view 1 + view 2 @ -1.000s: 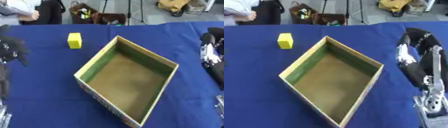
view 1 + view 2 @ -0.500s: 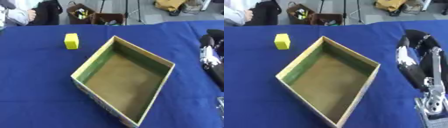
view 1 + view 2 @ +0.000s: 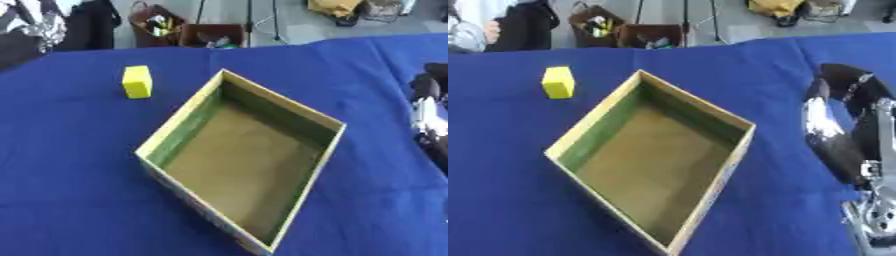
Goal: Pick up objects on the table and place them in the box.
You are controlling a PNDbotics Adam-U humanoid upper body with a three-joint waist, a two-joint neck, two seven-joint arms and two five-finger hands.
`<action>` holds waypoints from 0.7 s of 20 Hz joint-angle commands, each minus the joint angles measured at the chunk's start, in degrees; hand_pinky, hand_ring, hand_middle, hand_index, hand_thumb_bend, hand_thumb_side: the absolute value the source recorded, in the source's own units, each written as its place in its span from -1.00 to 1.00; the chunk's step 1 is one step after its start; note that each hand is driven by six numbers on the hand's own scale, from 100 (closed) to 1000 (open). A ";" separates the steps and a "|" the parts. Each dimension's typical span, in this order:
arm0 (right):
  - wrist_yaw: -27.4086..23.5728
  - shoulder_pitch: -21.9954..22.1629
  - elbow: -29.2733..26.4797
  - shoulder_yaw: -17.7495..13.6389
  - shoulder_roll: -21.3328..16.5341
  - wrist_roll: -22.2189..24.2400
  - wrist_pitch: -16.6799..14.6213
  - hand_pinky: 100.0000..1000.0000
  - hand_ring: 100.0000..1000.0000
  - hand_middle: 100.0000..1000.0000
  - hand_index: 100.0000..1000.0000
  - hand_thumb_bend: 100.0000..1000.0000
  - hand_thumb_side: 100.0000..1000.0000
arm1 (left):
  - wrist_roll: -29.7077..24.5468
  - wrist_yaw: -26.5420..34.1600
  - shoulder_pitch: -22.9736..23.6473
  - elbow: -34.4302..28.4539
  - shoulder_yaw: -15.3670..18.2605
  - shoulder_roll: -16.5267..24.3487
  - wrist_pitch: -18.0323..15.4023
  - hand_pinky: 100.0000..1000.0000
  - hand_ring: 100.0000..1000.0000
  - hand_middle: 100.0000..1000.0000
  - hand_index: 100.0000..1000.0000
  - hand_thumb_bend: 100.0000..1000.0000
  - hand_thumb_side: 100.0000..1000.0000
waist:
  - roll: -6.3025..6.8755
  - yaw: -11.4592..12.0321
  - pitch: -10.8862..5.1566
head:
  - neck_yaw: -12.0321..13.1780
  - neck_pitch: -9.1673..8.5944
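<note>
A yellow block [image 3: 136, 81] stands on the blue tablecloth [image 3: 70, 150] at the far left, apart from the box. The open cardboard box [image 3: 283, 98] sits askew in the middle, with green inner walls and nothing that I can see inside. My right hand [image 3: 849, 90] is at the right edge, level with the box's far corner and clear of it; it is black and silver and blurred, with nothing seen in it. My left hand shows at the top left corner of the left eye view.
Beyond the table's far edge are bags and a brown crate [image 3: 210, 36] on the floor, and a person [image 3: 35, 25] at the far left corner. Blue cloth lies bare all around the box.
My left hand, at the left edge one second ago, has gone to the top left corner of the left eye view. The right hand has barely moved. The block and box stay put.
</note>
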 commanded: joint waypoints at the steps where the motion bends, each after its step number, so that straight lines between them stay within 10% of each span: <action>1: 0.61 -0.37 -0.86 0.15 -1.51 0.23 -0.24 0.40 0.28 0.13 0.42 -1.00 -0.29 | -1.50 -4.25 -3.74 6.67 -0.33 1.01 -2.11 0.14 0.52 0.55 0.90 -1.00 0.72 | 0.14 -0.36 -0.94 | 0.64 -0.94; 8: 0.47 -1.25 -0.86 0.59 -2.65 0.36 -1.79 0.39 0.28 0.13 0.42 -1.00 -0.28 | -2.72 -17.40 -10.11 19.13 -0.80 -3.10 -5.68 0.32 0.65 0.70 1.00 -1.00 1.00 | 0.95 -2.27 -0.20 | 2.39 -1.30; 14: -0.68 -1.95 -0.86 0.88 -3.50 0.67 -3.03 0.39 0.28 0.13 0.42 -1.00 -0.28 | -7.76 -23.57 -12.24 24.76 0.10 -4.93 -10.03 0.50 0.79 0.88 1.00 -0.02 1.00 | 1.76 -3.68 0.65 | 4.20 -2.06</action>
